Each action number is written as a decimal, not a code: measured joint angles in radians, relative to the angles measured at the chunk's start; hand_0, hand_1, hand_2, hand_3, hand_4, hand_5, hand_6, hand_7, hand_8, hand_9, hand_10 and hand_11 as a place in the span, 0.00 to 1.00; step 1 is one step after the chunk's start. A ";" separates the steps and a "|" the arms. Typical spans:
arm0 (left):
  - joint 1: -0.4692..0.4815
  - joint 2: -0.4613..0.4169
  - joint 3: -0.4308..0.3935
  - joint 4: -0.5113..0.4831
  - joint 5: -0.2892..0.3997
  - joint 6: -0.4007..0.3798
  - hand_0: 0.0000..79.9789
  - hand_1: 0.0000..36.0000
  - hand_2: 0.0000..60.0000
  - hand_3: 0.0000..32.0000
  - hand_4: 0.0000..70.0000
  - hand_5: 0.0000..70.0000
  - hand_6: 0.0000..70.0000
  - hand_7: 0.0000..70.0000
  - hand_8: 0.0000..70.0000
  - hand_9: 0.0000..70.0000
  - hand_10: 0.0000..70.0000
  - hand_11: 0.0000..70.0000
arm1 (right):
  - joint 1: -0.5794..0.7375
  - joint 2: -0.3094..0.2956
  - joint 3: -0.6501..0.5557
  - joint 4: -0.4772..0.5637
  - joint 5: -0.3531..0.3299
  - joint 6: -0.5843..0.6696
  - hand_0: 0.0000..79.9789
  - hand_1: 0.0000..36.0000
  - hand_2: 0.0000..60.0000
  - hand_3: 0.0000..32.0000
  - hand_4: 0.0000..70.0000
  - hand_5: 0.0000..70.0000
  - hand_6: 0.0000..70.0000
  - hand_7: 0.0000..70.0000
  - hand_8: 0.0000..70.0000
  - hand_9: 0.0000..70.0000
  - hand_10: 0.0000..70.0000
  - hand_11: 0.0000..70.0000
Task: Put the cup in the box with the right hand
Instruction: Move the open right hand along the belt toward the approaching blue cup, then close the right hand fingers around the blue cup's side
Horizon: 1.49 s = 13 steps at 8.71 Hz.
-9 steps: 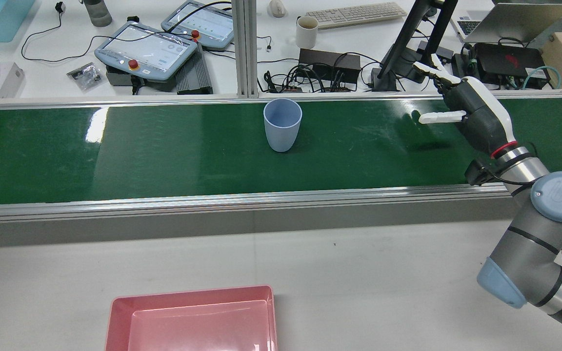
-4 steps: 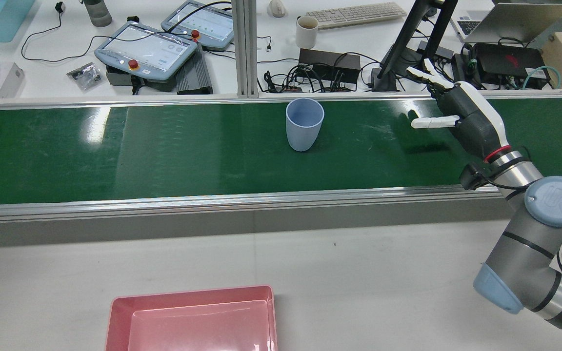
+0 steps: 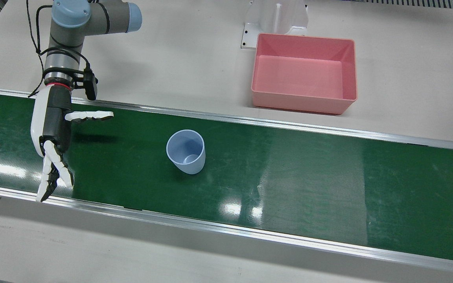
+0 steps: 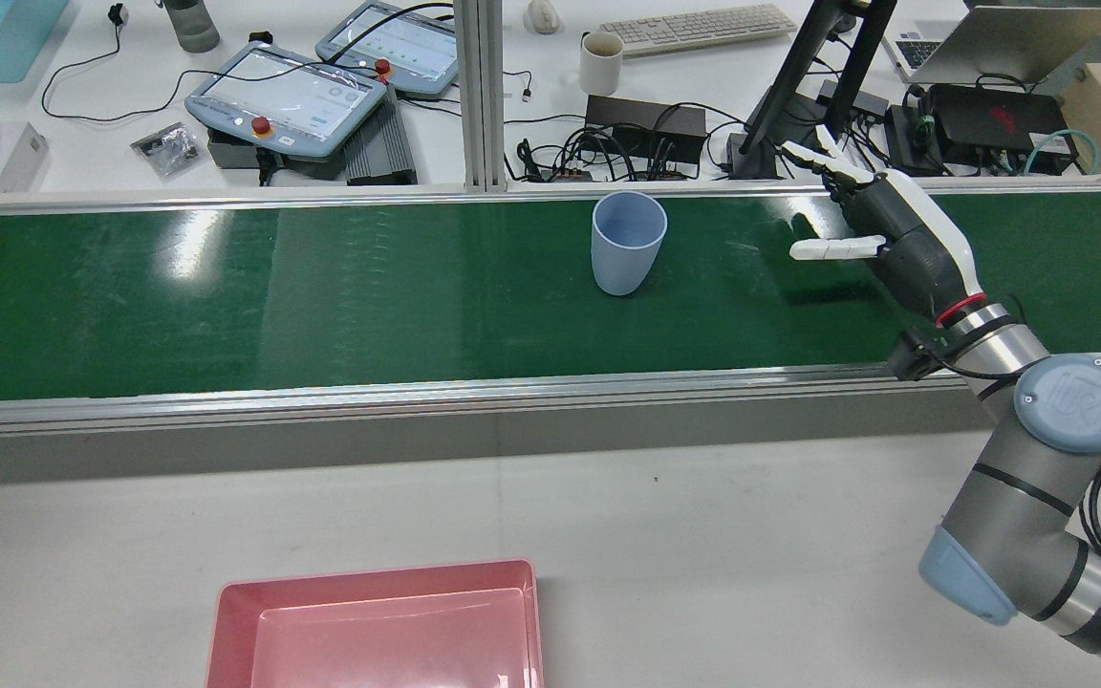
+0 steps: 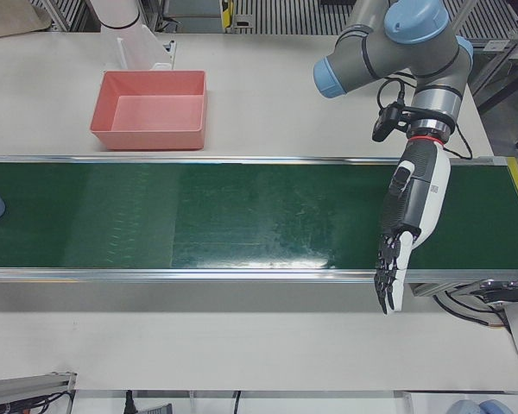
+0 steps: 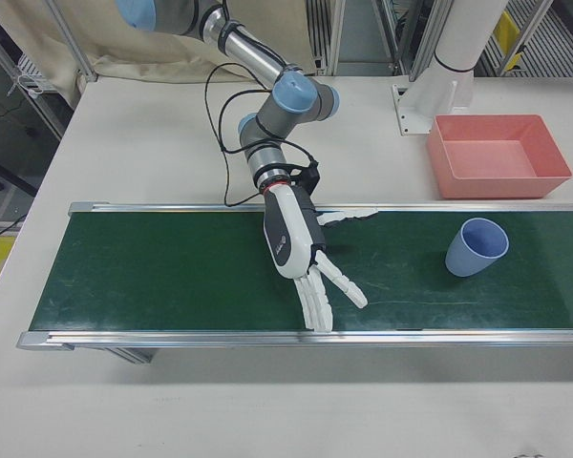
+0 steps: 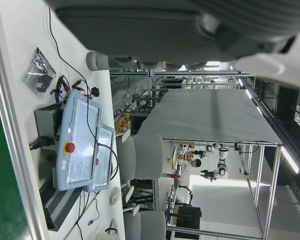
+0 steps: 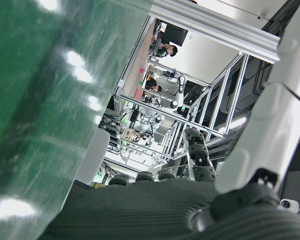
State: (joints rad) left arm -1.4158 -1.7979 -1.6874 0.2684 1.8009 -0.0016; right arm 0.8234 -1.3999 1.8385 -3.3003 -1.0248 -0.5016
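The pale blue cup (image 4: 627, 243) stands upright on the green conveyor belt (image 4: 321, 287), its long axis vertical, mouth up and the narrower base on the belt. In the rear view it sits about midway across the belt's width, roughly mid-length; nothing touches it.

The right robot hand (image 4: 880, 239) hovers over the belt well apart from the cup, on the rear view's right. It is empty, fingers spread: the thumb juts sideways toward the cup while the other fingers (image 3: 51, 173) reach out to the belt's far rail. Whether the fingertips touch that rail is hard to tell from these angles.

The left robot hand (image 5: 407, 220) shows in the left-front view, stretched across the belt with fingers extended and slightly apart, holding nothing. The cup is only just visible at that view's left edge.

The pink box (image 3: 303, 74) rests on the pale desk (image 3: 195, 59) beside the belt, on the robot's side, well apart from the cup.
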 measured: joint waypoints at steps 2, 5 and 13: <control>0.000 0.000 0.000 0.000 0.000 0.000 0.00 0.00 0.00 0.00 0.00 0.00 0.00 0.00 0.00 0.00 0.00 0.00 | -0.020 0.000 0.002 0.001 0.015 0.000 0.57 0.33 0.11 0.00 0.01 0.03 0.00 0.00 0.00 0.00 0.00 0.00; 0.000 0.000 0.000 0.000 0.000 0.000 0.00 0.00 0.00 0.00 0.00 0.00 0.00 0.00 0.00 0.00 0.00 0.00 | -0.033 0.002 0.004 0.001 0.021 0.001 0.58 0.33 0.10 0.00 0.00 0.03 0.00 0.00 0.00 0.00 0.00 0.00; 0.000 0.000 0.000 0.000 0.000 0.000 0.00 0.00 0.00 0.00 0.00 0.00 0.00 0.00 0.00 0.00 0.00 0.00 | -0.040 0.013 -0.001 0.001 0.027 -0.001 0.57 0.32 0.13 0.00 0.02 0.03 0.00 0.00 0.00 0.00 0.00 0.00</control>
State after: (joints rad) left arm -1.4159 -1.7978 -1.6874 0.2685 1.8011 -0.0015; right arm 0.7833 -1.3868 1.8377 -3.2996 -0.9980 -0.5021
